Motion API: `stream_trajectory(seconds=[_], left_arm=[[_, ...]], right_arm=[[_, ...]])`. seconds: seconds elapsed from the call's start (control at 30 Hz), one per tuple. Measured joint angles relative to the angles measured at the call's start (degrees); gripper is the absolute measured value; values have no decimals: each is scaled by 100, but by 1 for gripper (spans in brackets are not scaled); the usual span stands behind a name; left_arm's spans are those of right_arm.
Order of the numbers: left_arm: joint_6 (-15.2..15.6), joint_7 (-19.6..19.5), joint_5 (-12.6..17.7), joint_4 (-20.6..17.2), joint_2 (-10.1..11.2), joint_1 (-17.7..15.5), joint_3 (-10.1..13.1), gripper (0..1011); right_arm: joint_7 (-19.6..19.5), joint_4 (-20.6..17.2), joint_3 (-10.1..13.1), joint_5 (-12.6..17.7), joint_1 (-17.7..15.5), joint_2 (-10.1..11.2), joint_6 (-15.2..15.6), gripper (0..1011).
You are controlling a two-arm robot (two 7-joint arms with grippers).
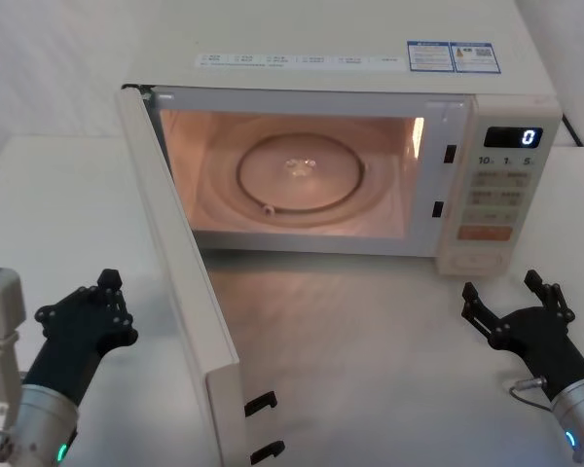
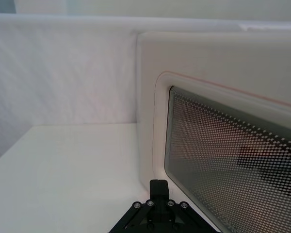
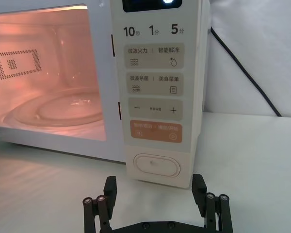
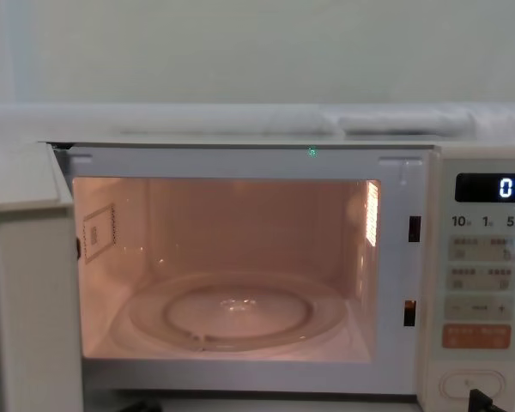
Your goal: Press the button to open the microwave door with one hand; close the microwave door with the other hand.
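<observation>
The microwave door (image 1: 180, 282) stands swung wide open on its left hinge, and the lit cavity with its glass turntable (image 1: 300, 175) is exposed. My left gripper (image 1: 78, 295) is shut above the table just left of the door's outer face; the left wrist view has the door (image 2: 150, 121) and its mesh window close ahead. My right gripper (image 1: 501, 286) is wide open, a little in front of the control panel. In the right wrist view the oval cream button (image 3: 156, 166) lies between and just beyond the right gripper (image 3: 154, 187), untouched. The button (image 1: 479, 261) sits at the panel's bottom.
The microwave (image 1: 370, 68) stands at the back of a white table (image 1: 370, 370). Two black latch hooks (image 1: 261, 403) stick out of the door's free edge near me. A black cable (image 3: 242, 68) runs down behind the microwave's right side. The display (image 4: 487, 187) reads 0.
</observation>
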Motion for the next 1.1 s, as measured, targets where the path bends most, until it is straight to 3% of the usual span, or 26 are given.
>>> stream_trajectory(seconds=[0.33, 0.57, 0.8, 1.1], left_arm=[[183, -529, -367, -648, 203, 447, -487, 0], [317, -1009, -946, -957, 471, 613, -813, 0], [409, -1483, -1618, -1031, 670, 495, -830, 0], [527, -1773, -1848, -1055, 972, 153, -540, 0]], right_arm=[[0, 0, 0, 0, 0, 0, 0, 1002], [0, 0, 0, 0, 0, 0, 0, 1002], [0, 0, 0, 0, 0, 0, 0, 1002], [0, 0, 0, 0, 0, 0, 0, 1002]])
